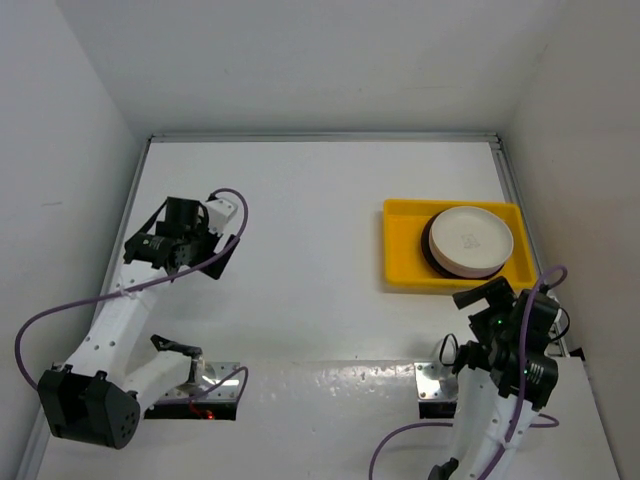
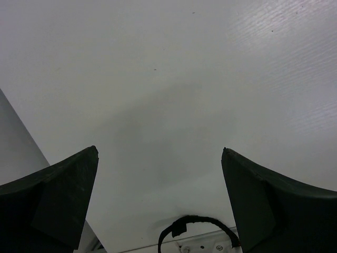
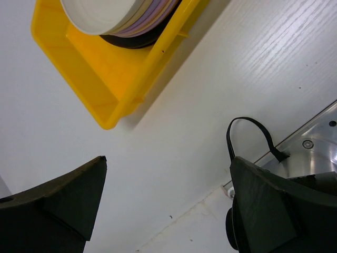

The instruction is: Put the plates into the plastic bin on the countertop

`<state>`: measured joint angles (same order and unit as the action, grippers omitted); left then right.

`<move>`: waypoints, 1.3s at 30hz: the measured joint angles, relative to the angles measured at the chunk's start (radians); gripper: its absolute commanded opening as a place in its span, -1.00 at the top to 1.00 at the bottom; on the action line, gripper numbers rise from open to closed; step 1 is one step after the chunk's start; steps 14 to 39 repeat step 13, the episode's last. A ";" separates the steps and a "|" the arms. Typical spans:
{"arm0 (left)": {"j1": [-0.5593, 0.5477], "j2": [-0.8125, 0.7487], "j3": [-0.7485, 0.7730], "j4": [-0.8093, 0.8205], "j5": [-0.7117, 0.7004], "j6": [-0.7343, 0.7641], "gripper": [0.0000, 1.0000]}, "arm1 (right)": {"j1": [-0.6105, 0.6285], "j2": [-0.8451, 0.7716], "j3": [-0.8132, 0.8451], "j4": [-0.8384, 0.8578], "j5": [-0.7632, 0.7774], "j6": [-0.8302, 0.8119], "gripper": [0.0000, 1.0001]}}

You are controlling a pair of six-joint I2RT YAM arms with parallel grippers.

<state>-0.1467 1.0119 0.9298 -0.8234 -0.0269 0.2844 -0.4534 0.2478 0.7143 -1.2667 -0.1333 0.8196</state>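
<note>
In plastic bin (image 1: 400,255) — one stack of plates (image 1: 470,238), count unclear; left claw (image 2: 159,158), right claw (image 3: 168,163) both spread.

The plates (image 3: 113,13), cream topmost over lilac and dark rims, sit stacked in the yellow plastic bin (image 3: 100,68) on the white countertop (image 3: 210,68); the right gripper (image 3: 168,161) has its jaws wide apart.

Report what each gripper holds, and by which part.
Nothing. The left gripper and right gripper are open and empty; the plates sit stacked in the yellow bin.
</note>
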 measured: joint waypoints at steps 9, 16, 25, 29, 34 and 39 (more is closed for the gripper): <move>0.000 -0.021 -0.041 0.037 -0.026 0.018 -0.99 | 0.012 0.000 0.000 0.000 0.005 -0.014 -0.98; 0.000 -0.021 -0.045 0.048 -0.027 0.021 -0.99 | 0.038 0.003 0.000 0.000 0.016 -0.046 -0.98; 0.000 -0.021 -0.045 0.048 -0.027 0.021 -0.99 | 0.038 0.003 0.000 0.000 0.016 -0.046 -0.98; 0.000 -0.021 -0.045 0.048 -0.027 0.021 -0.99 | 0.038 0.003 0.000 0.000 0.016 -0.046 -0.98; 0.000 -0.021 -0.045 0.048 -0.027 0.021 -0.99 | 0.038 0.003 0.000 0.000 0.016 -0.046 -0.98; 0.000 -0.021 -0.045 0.048 -0.027 0.021 -0.99 | 0.038 0.003 0.000 0.000 0.016 -0.046 -0.98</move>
